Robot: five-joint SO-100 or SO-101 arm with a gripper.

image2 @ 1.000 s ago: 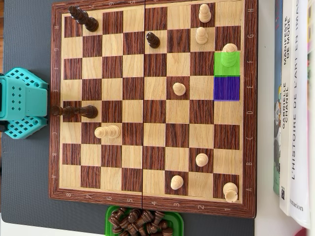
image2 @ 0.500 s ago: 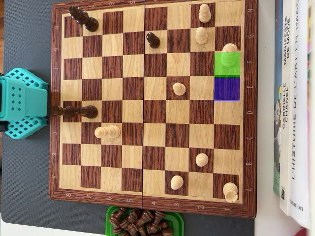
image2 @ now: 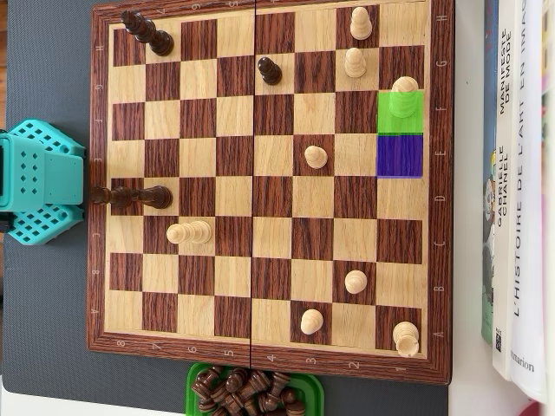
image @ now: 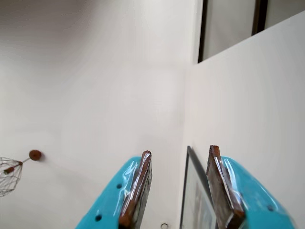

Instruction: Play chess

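The fingers (image: 140,183) are spread apart with nothing between them, and the gripper (image: 180,155) points up at a pale wall, away from the board. In the wrist view each finger is turquoise with a brown pad; behind them hang a framed picture (image: 195,200) and, at the left edge, a wire lamp (image: 8,175).

In the overhead view the arm's turquoise base (image2: 39,182) sits just beside the left edge of the chessboard (image2: 269,360), which lies on a dark mat (image2: 43,329). Two squares near the right edge are tinted: a green square (image2: 400,120) with a light pawn (image2: 404,87) at its upper edge, and a purple square (image2: 400,156) directly below it, bare.

Other light pieces stand at the top right (image2: 361,23) and just under it (image2: 355,62), mid-board (image2: 316,157), lower right (image2: 355,281), bottom centre (image2: 311,321) and the bottom right corner (image2: 405,336). A larger light piece (image2: 189,232) stands left of centre. Dark pieces stand at the top left corner (image2: 147,33), upper centre (image2: 269,69) and the left edge (image2: 132,197).

A green tray (image2: 195,381) below the board holds a heap of dark pieces (image2: 247,392). Books (image2: 520,191) lie along the board's right side.
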